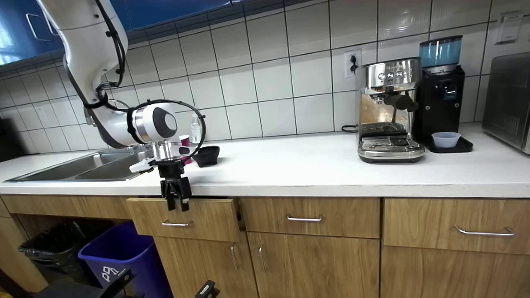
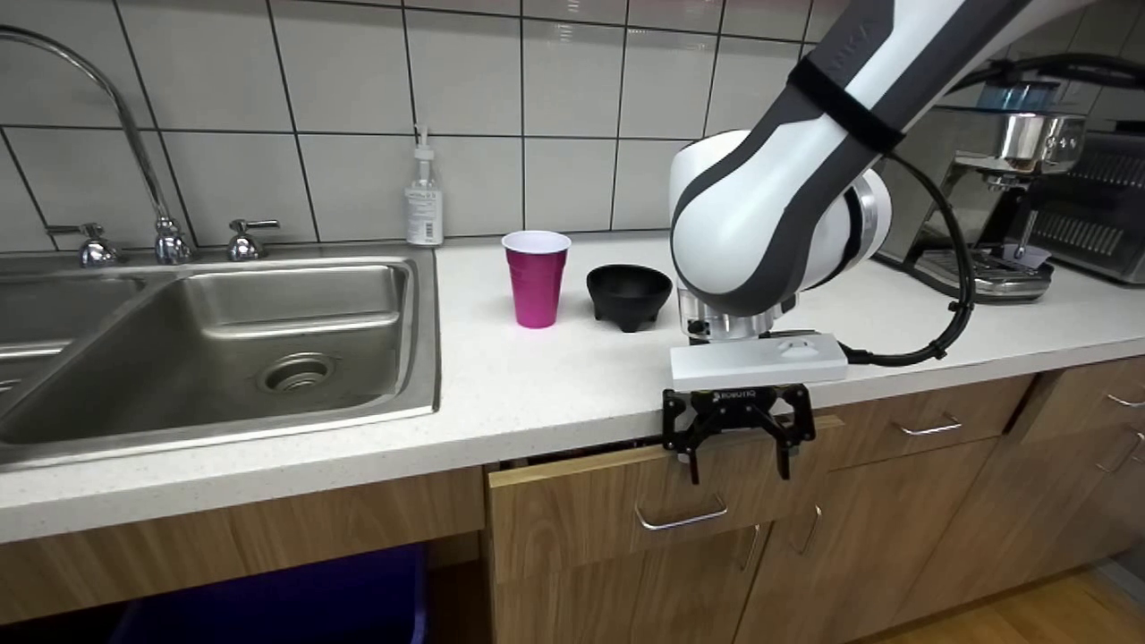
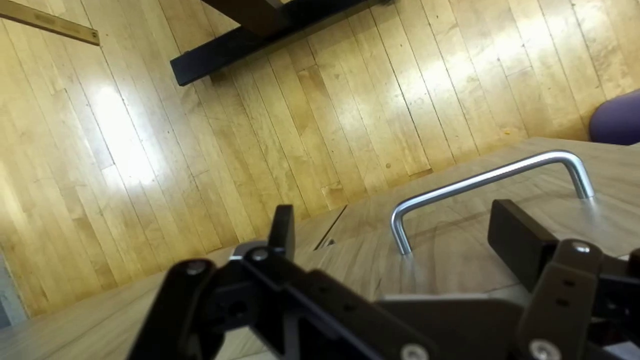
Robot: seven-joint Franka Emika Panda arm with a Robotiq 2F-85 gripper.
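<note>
Wooden cabinets (image 1: 314, 265) are filling the bottom of an exterior view, and a white counter (image 1: 281, 159) is running above them. The robot arm (image 1: 85, 45) is slanting in from the upper left of that frame. A metal sink (image 2: 424, 340) is taking up the left side in an exterior view. A blue bin (image 1: 143, 265) is standing at the lower left in an exterior view. The drawer (image 2: 608, 510), at the lower centre in an exterior view, is sticking slightly out from the cabinets. A coffee machine (image 1: 377, 111) is sitting on the counter at the right. The gripper (image 2: 739, 474) is hanging at the counter's front edge, its jaws standing wide apart. Its fingers (image 3: 520, 245) are showing in front of the drawer; the pictures are not making clear whether they are touching it. A pump bottle (image 2: 424, 210) is standing at the sink's far right corner. A pink cup (image 2: 537, 286) is standing upright on the counter, and a black bowl (image 2: 629, 295) is resting just beside it. The drawer's handle (image 3: 480, 180) is lying right of centre in the wrist view; in both exterior views it is sitting below the fingers, apart from them.
</note>
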